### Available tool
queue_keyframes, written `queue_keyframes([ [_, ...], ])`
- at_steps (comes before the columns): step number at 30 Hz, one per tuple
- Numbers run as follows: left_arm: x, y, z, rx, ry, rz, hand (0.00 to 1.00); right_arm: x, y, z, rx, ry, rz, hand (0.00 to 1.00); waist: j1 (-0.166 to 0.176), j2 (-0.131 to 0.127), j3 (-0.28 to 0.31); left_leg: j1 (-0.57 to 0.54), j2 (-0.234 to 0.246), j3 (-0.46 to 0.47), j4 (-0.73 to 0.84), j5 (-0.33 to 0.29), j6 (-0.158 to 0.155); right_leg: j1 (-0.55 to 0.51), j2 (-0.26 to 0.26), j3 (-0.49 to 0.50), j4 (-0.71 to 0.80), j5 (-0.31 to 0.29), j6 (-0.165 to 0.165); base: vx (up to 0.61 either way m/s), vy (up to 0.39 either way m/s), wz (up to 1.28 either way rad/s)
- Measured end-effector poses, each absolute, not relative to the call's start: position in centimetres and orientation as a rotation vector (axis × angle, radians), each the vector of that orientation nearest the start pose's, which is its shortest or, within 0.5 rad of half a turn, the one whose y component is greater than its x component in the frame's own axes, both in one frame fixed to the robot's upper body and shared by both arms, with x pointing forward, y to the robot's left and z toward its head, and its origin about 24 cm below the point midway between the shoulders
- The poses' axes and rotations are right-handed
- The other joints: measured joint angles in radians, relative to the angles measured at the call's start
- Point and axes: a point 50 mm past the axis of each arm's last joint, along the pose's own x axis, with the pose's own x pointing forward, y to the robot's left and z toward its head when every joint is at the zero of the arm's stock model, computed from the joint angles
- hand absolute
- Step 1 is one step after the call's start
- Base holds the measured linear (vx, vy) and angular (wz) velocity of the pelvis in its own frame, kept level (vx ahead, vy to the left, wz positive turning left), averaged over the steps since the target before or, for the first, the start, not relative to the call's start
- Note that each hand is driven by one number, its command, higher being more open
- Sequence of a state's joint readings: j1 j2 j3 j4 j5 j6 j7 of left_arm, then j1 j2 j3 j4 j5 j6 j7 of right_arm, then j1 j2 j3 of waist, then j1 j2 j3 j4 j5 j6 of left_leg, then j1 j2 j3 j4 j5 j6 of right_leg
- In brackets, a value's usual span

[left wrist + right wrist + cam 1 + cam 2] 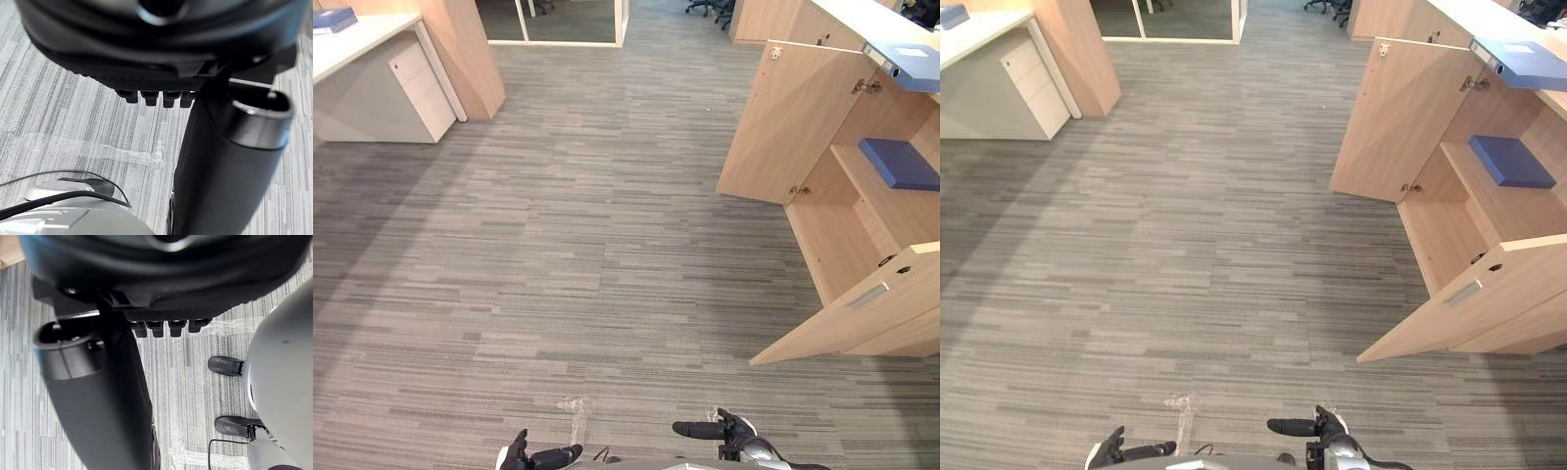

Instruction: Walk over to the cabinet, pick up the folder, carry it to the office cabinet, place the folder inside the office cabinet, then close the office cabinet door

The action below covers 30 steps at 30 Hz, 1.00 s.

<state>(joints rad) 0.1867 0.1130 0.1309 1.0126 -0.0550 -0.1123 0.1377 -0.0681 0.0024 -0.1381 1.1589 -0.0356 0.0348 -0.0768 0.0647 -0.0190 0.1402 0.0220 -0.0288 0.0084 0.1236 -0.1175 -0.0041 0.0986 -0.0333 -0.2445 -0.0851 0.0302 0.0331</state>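
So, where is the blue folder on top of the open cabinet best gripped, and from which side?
Grip the folder at its spine end, which seems to jut past the cabinet top. Come from the open-door side, thumb above, fingers below: it lies flat, so only there is room.

Cab. shelf (891, 211) w/ blue folder (899, 163); 2nd folder (911, 65) on cab. top (857, 20).

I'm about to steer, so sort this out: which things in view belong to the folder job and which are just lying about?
Job: blue folder, likely, on top of open cabinet at right; office cabinet, doors open; left hand, right hand, both empty.
Lying about: blue item on white desk far left; blue file on cabinet shelf; office chairs.
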Motion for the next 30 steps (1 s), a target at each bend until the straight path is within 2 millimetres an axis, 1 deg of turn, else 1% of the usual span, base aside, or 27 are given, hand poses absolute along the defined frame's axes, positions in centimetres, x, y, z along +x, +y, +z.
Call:
queue_keyframes([
  [1, 6.9, 22.2, -15.6, 0.05, 1.045, 0.4, 1.0, 13.0, -16.0, -16.0, 0.008, 1.117, -0.146, 1.0, 0.011, 0.002, 0.019, -0.064, 0.017, 0.008, 0.14, -0.058, -0.043, 0.0, 0.005, -0.032, 0.003, -0.017, -0.016, -0.06, 0.005, 0.08],
  [2, 7.1, 22.2, -15.5, 0.031, 1.033, 0.418, 1.0, 13.0, -15.9, -16.0, 0.015, 1.113, -0.147, 1.0, 0.021, 0.003, 0.026, -0.098, 0.03, 0.019, 0.219, -0.083, -0.074, 0.001, 0.005, -0.062, 0.009, -0.019, -0.018, -0.08, 0.024, 0.03],
  [3, 7.6, 22.1, -15.3, -0.013, 0.999, 0.455, 1.0, 13.1, -15.6, -16.0, 0.034, 1.111, -0.149, 1.0, 0.038, 0.011, 0.042, -0.19, 0.052, 0.028, 0.42, -0.097, -0.096, 0.007, 0.013, -0.075, 0.022, -0.029, -0.028, -0.06, 0.017, 0.02],
  [4, 8.0, 22.1, -15.1, -0.028, 0.977, 0.466, 1.0, 13.2, -15.6, -15.9, 0.042, 1.11, -0.156, 1.0, 0.042, 0.018, 0.05, -0.236, 0.068, 0.036, 0.525, -0.088, -0.101, 0.012, 0.02, -0.077, 0.032, -0.038, -0.032, -0.04, 0.013, 0.08],
  [5, 8.6, 21.7, -14.8, -0.053, 0.937, 0.474, 1.0, 13.3, -15.7, -15.9, 0.046, 1.104, -0.161, 1.0, 0.052, 0.027, 0.063, -0.301, 0.088, 0.043, 0.675, -0.042, -0.093, 0.028, 0.021, -0.076, 0.054, -0.058, -0.037, 0.0, 0.0, 0.0],
  [6, 8.9, 21.7, -14.5, -0.081, 0.908, 0.496, 1.0, 13.4, -15.3, -15.8, 0.051, 1.099, -0.16, 1.0, 0.058, 0.024, 0.065, -0.359, 0.107, 0.072, 0.769, -0.025, -0.058, 0.026, 0.01, -0.072, 0.081, -0.077, -0.038, 0.03, 0.027, -0.08],
  [7, 8.9, 21.8, -14.5, -0.091, 0.899, 0.511, 1.0, 13.5, -15.3, -15.8, 0.051, 1.095, -0.162, 1.0, 0.061, 0.022, 0.067, -0.378, 0.117, 0.08, 0.789, -0.039, -0.04, 0.025, 0.003, -0.069, 0.09, -0.084, -0.036, 0.09, 0.072, -0.17],
  [8, 8.9, 21.9, -14.4, -0.109, 0.891, 0.532, 1.0, 13.7, -15.2, -15.7, 0.051, 1.091, -0.165, 1.0, 0.063, 0.014, 0.071, -0.413, 0.136, 0.089, 0.776, -0.065, -0.042, 0.024, -0.015, -0.059, 0.098, -0.092, -0.03, 0.14, 0.109, -0.17],
  [10, 9.0, 22.0, -14.3, -0.124, 0.878, 0.549, 1.0, 13.6, -15.3, -15.8, 0.048, 1.093, -0.17, 1.0, 0.069, 0.002, 0.078, -0.433, 0.151, 0.081, 0.644, -0.077, -0.057, 0.02, -0.05, -0.045, 0.104, -0.104, -0.009, 0.18, 0.157, -0.15],
  [12, 9.1, 22.2, -14.2, -0.12, 0.869, 0.565, 1.0, 13.4, -15.6, -15.9, 0.04, 1.106, -0.178, 1.0, 0.069, -0.002, 0.08, -0.428, 0.164, 0.059, 0.382, -0.055, -0.078, 0.026, -0.101, -0.037, 0.117, -0.134, 0.037, 0.32, 0.283, -0.04],
  [13, 9.2, 22.2, -14.2, -0.123, 0.866, 0.57, 1.0, 13.4, -15.8, -15.9, 0.034, 1.107, -0.18, 1.0, 0.071, -0.004, 0.082, -0.425, 0.167, 0.057, 0.243, -0.01, -0.088, 0.034, -0.132, -0.037, 0.127, -0.156, 0.071, 0.35, 0.331, 0.02],
  [14, 9.2, 22.2, -14.2, -0.123, 0.866, 0.571, 1.0, 13.3, -16.0, -15.9, 0.031, 1.107, -0.182, 1.0, 0.072, -0.005, 0.083, -0.42, 0.168, 0.059, 0.17, 0.026, -0.092, 0.043, -0.147, -0.037, 0.13, -0.168, 0.09, 0.4, 0.393, -0.01],
  [15, 9.1, 22.2, -14.3, -0.123, 0.87, 0.575, 1.0, 13.3, -16.1, -15.9, 0.026, 1.111, -0.187, 1.0, 0.081, -0.003, 0.083, -0.398, 0.166, 0.082, 0.067, 0.152, -0.116, 0.071, -0.186, -0.037, 0.133, -0.192, 0.13, 0.37, 0.355, -0.06],
  [16, 9.1, 22.2, -14.3, -0.121, 0.875, 0.574, 1.0, 13.3, -16.3, -15.9, 0.022, 1.111, -0.189, 1.0, 0.089, -0.015, 0.087, -0.377, 0.156, 0.124, 0.06, 0.22, -0.106, 0.085, -0.215, -0.039, 0.13, -0.203, 0.143, 0.47, 0.432, -0.13],
  [17, 9.6, 22.6, -14.1, -0.102, 0.865, 0.572, 1.0, 13.6, -15.8, -15.9, 0.027, 1.112, -0.179, 1.0, 0.094, -0.047, 0.098, -0.38, 0.131, 0.16, 0.102, 0.205, -0.06, 0.101, -0.247, -0.042, 0.131, -0.207, 0.137, 0.48, 0.361, -0.2],
  [18, 9.9, 22.9, -14.1, -0.088, 0.864, 0.572, 1.0, 14.6, -14.9, -15.6, 0.045, 1.093, -0.152, 1.0, 0.092, -0.052, 0.1, -0.399, 0.133, 0.166, 0.187, 0.13, -0.041, 0.095, -0.244, -0.031, 0.174, -0.18, 0.12, 0.57, 0.369, -0.4],
  [19, 9.8, 22.9, -14.2, -0.081, 0.874, 0.566, 1.0, 14.8, -14.2, -15.5, 0.06, 1.084, -0.137, 1.0, 0.103, -0.061, 0.092, -0.391, 0.129, 0.192, 0.27, 0.075, -0.003, 0.101, -0.258, -0.029, 0.198, -0.13, 0.126, 0.48, 0.274, -0.49],
  [20, 9.6, 23.0, -14.2, -0.082, 0.883, 0.567, 1.0, 14.8, -14.0, -15.5, 0.065, 1.081, -0.13, 1.0, 0.107, -0.065, 0.086, -0.382, 0.126, 0.205, 0.299, 0.053, 0.006, 0.106, -0.275, -0.015, 0.209, -0.107, 0.139, 0.49, 0.302, -0.61],
  [22, 9.0, 23.4, -14.3, -0.069, 0.898, 0.563, 1.0, 14.5, -14.0, -15.6, 0.074, 1.087, -0.123, 1.0, 0.099, -0.075, 0.059, -0.309, 0.08, 0.237, 0.33, 0.013, 0.032, 0.091, -0.346, 0.011, 0.317, 0.015, 0.116, 0.46, 0.327, -0.52],
  [23, 8.8, 23.3, -14.4, -0.067, 0.906, 0.562, 1.0, 14.2, -14.4, -15.7, 0.071, 1.097, -0.132, 1.0, 0.099, -0.07, 0.044, -0.275, 0.066, 0.235, 0.3, 0.001, 0.039, 0.065, -0.363, 0.015, 0.377, 0.049, 0.096, 0.46, 0.345, -0.33],
  [24, 8.4, 22.8, -14.6, -0.048, 0.926, 0.528, 1.0, 13.5, -15.3, -15.9, 0.081, 1.108, -0.172, 1.0, 0.089, -0.052, 0.016, -0.195, 0.043, 0.23, 0.213, -0.025, 0.055, 0.002, -0.4, 0.014, 0.525, 0.127, 0.031, 0.47, 0.35, 0.03],
  [25, 8.6, 22.9, -14.6, -0.017, 0.929, 0.486, 1.0, 13.1, -15.8, -16.0, 0.096, 1.117, -0.203, 1.0, 0.072, -0.051, 0.019, -0.121, 0.01, 0.223, 0.142, -0.043, 0.073, -0.078, -0.448, 0.014, 0.789, 0.16, -0.014, 0.46, 0.323, 0.25],
  [26, 8.7, 23.1, -14.5, -0.001, 0.928, 0.471, 1.0, 13.0, -15.9, -16.1, 0.103, 1.121, -0.21, 1.0, 0.065, -0.058, 0.02, -0.093, -0.008, 0.219, 0.122, -0.042, 0.077, -0.123, -0.476, 0.004, 0.932, 0.15, -0.03, 0.41, 0.246, 0.38],
  [27, 8.6, 23.0, -14.6, 0.009, 0.938, 0.454, 1.0, 13.7, -16.2, -15.7, 0.104, 1.091, -0.218, 1.0, 0.055, -0.056, 0.022, -0.029, -0.027, 0.207, 0.085, -0.045, 0.082, -0.178, -0.513, -0.059, 1.144, 0.121, -0.069, 0.3, 0.14, 0.25],
  [28, 8.4, 23.0, -14.7, 0.009, 0.951, 0.452, 1.0, 13.8, -16.3, -15.7, 0.116, 1.085, -0.227, 1.0, 0.048, -0.052, 0.022, 0.001, -0.031, 0.197, 0.069, -0.045, 0.082, -0.191, -0.525, -0.102, 1.214, 0.097, -0.094, 0.41, 0.14, 0.22],
  [29, 8.1, 22.9, -14.9, 0.012, 0.972, 0.448, 1.0, 14.4, -16.3, -15.4, 0.124, 1.063, -0.23, 1.0, 0.039, -0.047, 0.024, 0.055, -0.031, 0.186, 0.039, -0.045, 0.082, -0.211, -0.524, -0.172, 1.283, 0.036, -0.116, 0.38, 0.084, 0.17],
  [30, 8.0, 22.9, -15.0, 0.019, 0.981, 0.44, 1.0, 15.0, -16.3, -15.2, 0.126, 1.036, -0.229, 1.0, 0.037, -0.045, 0.026, 0.092, -0.029, 0.178, 0.016, -0.045, 0.082, -0.242, -0.511, -0.227, 1.283, -0.042, -0.102, 0.36, 0.052, 0.13],
])
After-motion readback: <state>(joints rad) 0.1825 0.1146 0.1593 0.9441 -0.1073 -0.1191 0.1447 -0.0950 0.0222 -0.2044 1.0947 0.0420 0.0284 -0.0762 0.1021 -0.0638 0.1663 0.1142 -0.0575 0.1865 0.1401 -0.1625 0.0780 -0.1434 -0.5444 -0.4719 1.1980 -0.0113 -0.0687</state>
